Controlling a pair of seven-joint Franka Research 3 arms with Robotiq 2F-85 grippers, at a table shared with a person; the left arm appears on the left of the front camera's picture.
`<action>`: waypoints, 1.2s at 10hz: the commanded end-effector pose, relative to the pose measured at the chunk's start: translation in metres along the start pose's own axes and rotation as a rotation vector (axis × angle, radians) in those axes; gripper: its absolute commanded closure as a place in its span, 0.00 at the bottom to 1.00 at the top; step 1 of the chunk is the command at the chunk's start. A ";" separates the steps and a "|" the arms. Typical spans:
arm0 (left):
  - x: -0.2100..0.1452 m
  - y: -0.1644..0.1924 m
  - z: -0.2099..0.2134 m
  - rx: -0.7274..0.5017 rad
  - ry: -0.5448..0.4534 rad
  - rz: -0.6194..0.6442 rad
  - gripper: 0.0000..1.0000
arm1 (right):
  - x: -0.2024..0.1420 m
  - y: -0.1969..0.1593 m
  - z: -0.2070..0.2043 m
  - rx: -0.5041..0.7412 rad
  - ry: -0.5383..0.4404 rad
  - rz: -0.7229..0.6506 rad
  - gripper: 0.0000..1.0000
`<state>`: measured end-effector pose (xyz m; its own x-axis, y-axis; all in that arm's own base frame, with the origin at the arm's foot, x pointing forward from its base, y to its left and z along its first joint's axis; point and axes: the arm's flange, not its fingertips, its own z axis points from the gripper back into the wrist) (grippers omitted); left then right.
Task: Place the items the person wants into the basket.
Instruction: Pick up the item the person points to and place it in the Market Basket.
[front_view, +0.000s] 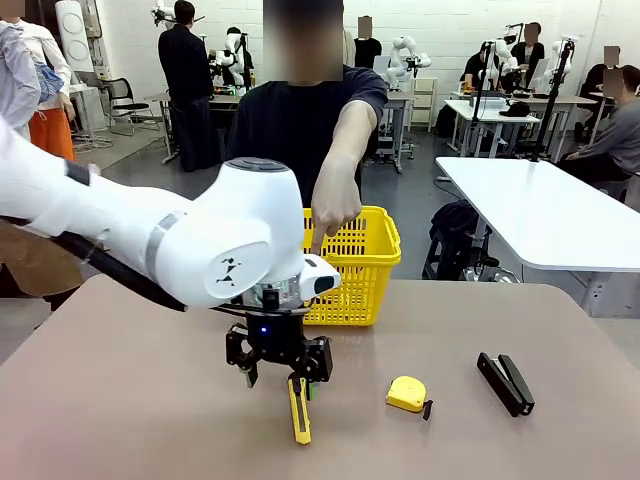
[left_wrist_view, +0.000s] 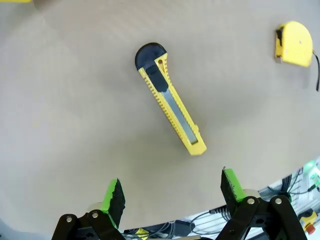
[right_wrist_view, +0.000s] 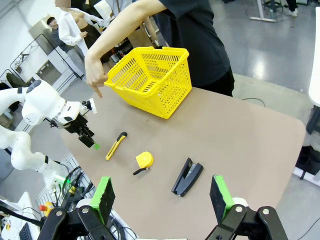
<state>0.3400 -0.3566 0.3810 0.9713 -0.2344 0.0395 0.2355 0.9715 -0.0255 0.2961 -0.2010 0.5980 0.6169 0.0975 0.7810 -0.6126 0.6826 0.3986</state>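
While the person's hand (front_view: 335, 212) points down, the wide-open left gripper (front_view: 279, 375) hovers over the utility knife (front_view: 299, 409); next it needs to drop and pinch it.

Surface materials and finishes of the table scene.
The table (front_view: 120, 400) has a matt, smooth tan top. The utility knife (left_wrist_view: 171, 98) shows ridged yellow plastic around a dull grey metal blade strip, with a black plastic end cap. The basket (front_view: 362, 262) is glossy yellow plastic lattice. The tape measure (front_view: 406, 394) is smooth yellow plastic; the stapler (front_view: 505, 382) looks black and semi-matt. The left tool (left_wrist_view: 172, 196) carries green pads on matt black fingers.
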 end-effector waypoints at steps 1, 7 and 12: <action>0.018 -0.022 -0.013 0.063 -0.009 0.053 0.00 | 0.001 -0.002 -0.001 0.017 -0.023 0.016 0.00; 0.031 -0.029 -0.053 0.099 0.002 0.085 0.00 | 0.001 -0.002 -0.001 0.017 -0.023 0.016 0.00; 0.034 -0.030 -0.066 0.099 -0.003 0.085 0.00 | 0.001 -0.002 -0.001 0.017 -0.023 0.016 0.00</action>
<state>0.3667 -0.3866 0.3202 0.9832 -0.1824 0.0019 0.1820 0.9817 0.0558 0.2961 -0.2010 0.5980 0.6169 0.0976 0.7810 -0.6126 0.6826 0.3986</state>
